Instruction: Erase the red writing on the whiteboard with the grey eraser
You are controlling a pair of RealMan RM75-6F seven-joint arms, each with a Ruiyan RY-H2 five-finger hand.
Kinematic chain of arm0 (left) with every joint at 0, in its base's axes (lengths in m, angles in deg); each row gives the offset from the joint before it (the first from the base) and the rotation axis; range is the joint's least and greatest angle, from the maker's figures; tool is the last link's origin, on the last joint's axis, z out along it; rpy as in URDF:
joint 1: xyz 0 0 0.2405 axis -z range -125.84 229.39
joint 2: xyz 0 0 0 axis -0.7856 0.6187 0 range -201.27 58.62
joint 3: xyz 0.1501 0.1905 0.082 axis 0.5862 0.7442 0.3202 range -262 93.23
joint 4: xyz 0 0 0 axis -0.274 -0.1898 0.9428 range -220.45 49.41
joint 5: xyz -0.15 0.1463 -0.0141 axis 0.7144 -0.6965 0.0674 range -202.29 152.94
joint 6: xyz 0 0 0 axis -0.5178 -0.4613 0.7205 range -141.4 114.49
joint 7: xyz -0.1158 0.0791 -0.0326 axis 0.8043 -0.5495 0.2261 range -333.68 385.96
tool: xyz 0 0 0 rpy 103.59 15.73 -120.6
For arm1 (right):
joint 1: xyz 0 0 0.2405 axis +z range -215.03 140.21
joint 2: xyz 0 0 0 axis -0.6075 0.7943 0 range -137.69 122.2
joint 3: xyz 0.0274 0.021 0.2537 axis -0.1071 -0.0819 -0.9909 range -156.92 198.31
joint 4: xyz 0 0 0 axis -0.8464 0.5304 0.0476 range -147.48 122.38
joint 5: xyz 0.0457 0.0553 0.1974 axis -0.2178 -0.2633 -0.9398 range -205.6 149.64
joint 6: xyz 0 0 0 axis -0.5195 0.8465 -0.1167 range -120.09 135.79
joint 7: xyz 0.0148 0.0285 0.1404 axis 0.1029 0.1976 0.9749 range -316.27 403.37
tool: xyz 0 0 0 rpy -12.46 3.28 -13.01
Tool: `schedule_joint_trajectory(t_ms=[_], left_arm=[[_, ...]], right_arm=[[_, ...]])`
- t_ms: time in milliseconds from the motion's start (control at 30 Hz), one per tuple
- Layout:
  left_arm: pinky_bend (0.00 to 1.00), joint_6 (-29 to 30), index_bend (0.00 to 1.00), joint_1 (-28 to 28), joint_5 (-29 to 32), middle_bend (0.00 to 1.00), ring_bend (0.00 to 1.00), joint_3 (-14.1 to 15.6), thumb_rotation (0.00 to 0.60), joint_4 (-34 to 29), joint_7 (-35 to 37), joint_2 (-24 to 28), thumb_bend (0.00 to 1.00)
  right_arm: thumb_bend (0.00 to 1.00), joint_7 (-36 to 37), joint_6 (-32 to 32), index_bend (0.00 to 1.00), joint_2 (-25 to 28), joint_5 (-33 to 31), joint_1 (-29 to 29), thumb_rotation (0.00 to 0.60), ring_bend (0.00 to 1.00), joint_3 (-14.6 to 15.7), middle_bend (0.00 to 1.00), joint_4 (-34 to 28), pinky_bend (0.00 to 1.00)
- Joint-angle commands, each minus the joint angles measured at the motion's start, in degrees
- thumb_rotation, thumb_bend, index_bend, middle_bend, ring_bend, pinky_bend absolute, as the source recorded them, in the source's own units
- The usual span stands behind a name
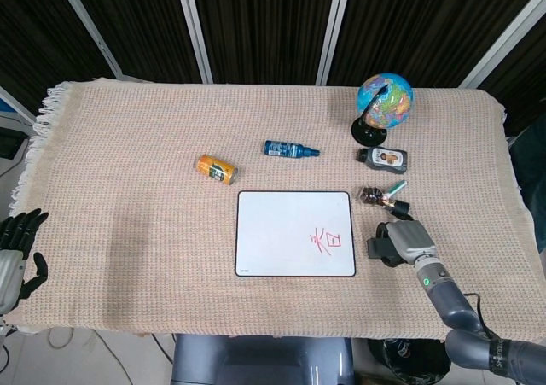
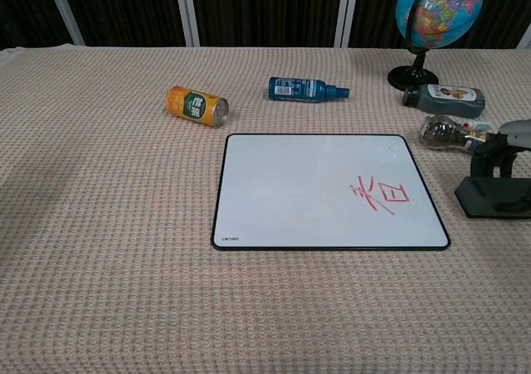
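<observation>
Surface (image 1: pixel 128 163) is crowded near the work zone. Whiteboard (image 2: pixel 328 190) lies flat mid-surface, red writing (image 2: pixel 378 196) in its right part, untouched. Grey eraser (image 2: pixel 494 198) sits just right of the board, right hand (image 1: pixel 403 242) draped over it; whether the fingers are actually clamped on it cannot be told, as the chest view is cropped. Left hand (image 1: pixel 17 253) is parked off the left edge, fingers apart, empty. Risks: eraser slipped if lifted on a partial grip; small bottle (image 2: pixel 446 133) just behind the hand could be knocked; board could be shoved on the cloth during wiping.
</observation>
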Motion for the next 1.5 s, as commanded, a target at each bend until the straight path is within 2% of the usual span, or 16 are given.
schedule_joint_trajectory(t_ms=[33, 233, 400, 733, 900, 1133, 1500], left_arm=[[0.00, 0.0, 0.09, 0.0, 0.0, 0.04, 0.00, 0.0, 0.600, 0.0, 0.0, 0.0, 0.73], [0.00, 0.1, 0.09, 0.0, -0.1, 0.04, 0.00, 0.0, 0.600, 0.0, 0.1, 0.0, 0.73], [0.00, 0.2, 0.09, -0.1, -0.1, 0.04, 0.00, 0.0, 0.600, -0.1, 0.1, 0.0, 0.73], [0.00, 0.2, 0.09, 0.0, 0.0, 0.04, 0.00, -0.1, 0.600, 0.0, 0.2, 0.1, 0.73], [0.00, 0.1, 0.09, 0.0, -0.1, 0.04, 0.00, -0.1, 0.600, 0.1, 0.3, 0.1, 0.73], [0.00, 0.0, 0.09, 0.1, 0.0, 0.04, 0.00, -0.1, 0.600, 0.1, 0.4, 0.1, 0.73], [0.00, -0.2, 0.09, 0.2, 0.0, 0.04, 0.00, -0.1, 0.600, 0.1, 0.5, 0.2, 0.73]], right_arm=[[0.47, 0.0, 0.1, 0.53, 0.9, 0.7, 0.3, 0.600, 0.40, -0.2, 0.54, -1.0, 0.16], [0.47, -1.7, -0.3, 0.53, 3.6, 1.9, 2.3, 0.600, 0.40, -1.3, 0.54, -4.5, 0.16], [0.47, -6.0, -0.8, 0.53, 4.2, 0.1, 5.6, 0.600, 0.40, -2.4, 0.54, -6.9, 0.16], [0.47, -13.9, -0.1, 0.53, -0.9, -9.3, 13.7, 0.600, 0.40, -4.9, 0.54, -8.5, 0.16], [0.47, -17.0, 0.5, 0.55, -5.3, -15.5, 17.7, 0.600, 0.41, -5.4, 0.55, -6.4, 0.16], [0.47, -18.7, 0.0, 0.56, -10.0, -19.8, 20.8, 0.600, 0.41, -5.2, 0.56, -2.3, 0.16], [0.47, -20.8, 1.3, 0.57, -13.8, -21.2, 22.7, 0.600, 0.41, -2.7, 0.57, 2.6, 0.16]])
